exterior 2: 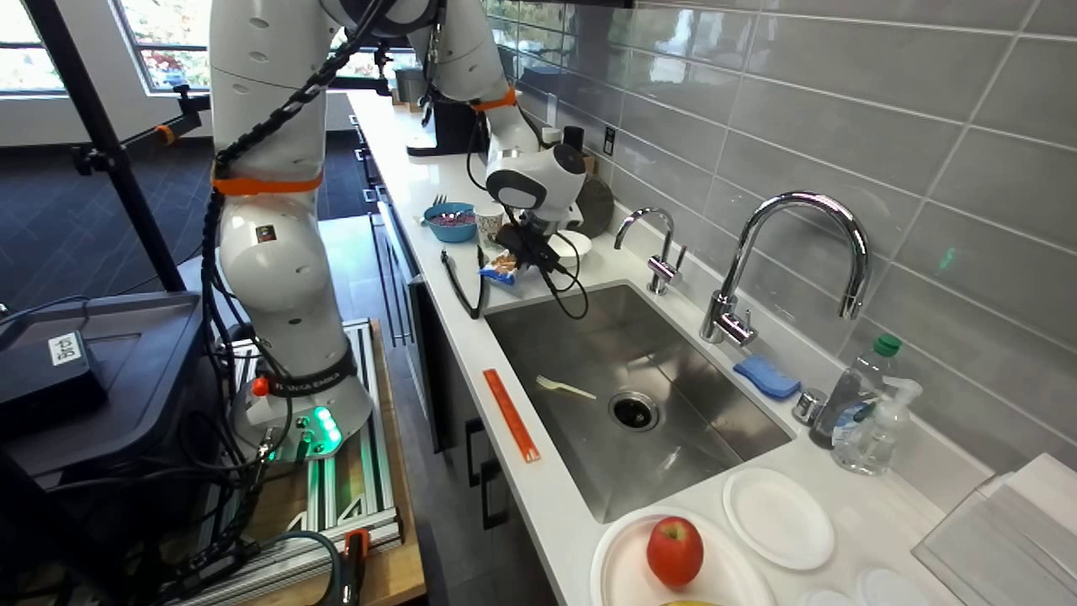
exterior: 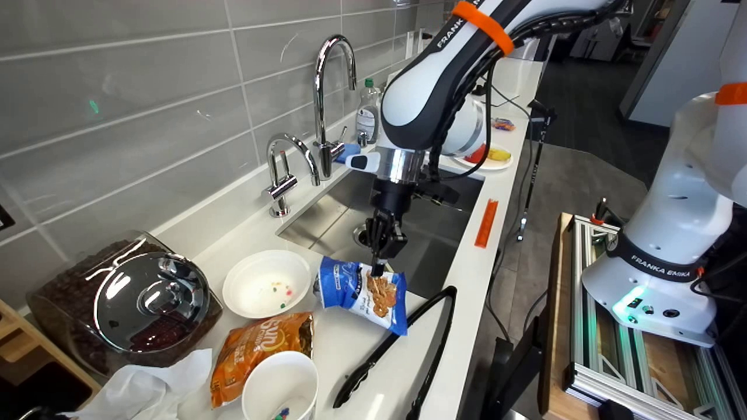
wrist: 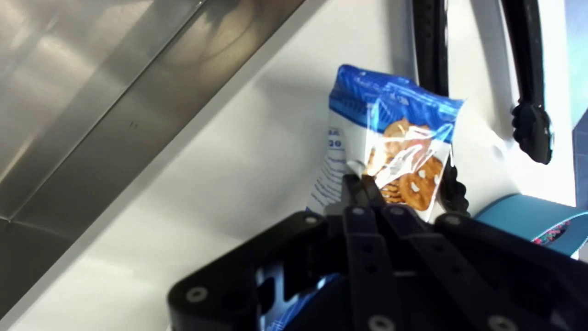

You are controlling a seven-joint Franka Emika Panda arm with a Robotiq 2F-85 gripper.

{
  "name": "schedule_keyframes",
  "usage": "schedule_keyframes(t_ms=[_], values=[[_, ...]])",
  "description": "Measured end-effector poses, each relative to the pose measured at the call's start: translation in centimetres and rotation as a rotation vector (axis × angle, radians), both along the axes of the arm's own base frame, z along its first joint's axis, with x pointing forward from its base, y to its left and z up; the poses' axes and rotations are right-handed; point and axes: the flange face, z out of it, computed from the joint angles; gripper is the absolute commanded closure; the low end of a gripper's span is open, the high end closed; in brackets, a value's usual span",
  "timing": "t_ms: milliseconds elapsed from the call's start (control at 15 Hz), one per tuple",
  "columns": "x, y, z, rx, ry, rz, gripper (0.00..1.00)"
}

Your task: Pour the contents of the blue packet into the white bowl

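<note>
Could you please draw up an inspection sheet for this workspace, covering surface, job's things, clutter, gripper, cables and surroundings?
Surface: white counter around a steel sink; pale fork in the sink.
Job's things: blue packet held beside the white bowl, which holds a few small coloured pieces.
Clutter: orange bag, white cup, black tongs, turquoise bowl.
Gripper: jaws appear closed on the blue packet.
Cables: black braided cable along the arm.
Surroundings: tiled wall, tall chrome faucet.

Beyond the sink's [exterior 2: 580,446] far edge, the gripper [exterior 2: 519,259] touches the packet [exterior 2: 500,272] near the bowl [exterior 2: 577,249]. A red strip [exterior 2: 511,416] lies along the counter's [exterior 2: 559,513] front edge, a sponge [exterior 2: 766,376] near the back edge, an apple [exterior 2: 675,552] on a plate [exterior 2: 734,566] by the sink's near edge.
</note>
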Motion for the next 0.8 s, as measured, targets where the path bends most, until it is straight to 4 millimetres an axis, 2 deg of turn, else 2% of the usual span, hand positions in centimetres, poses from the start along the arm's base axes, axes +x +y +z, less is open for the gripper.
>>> schedule_keyframes(t_ms=[467,800], values=[[-0.2,1.3,3.6,-0.067,-0.068,0.064,1.0],[-0.3,3.3,6.7,-0.193,-0.118,0.082,1.0]])
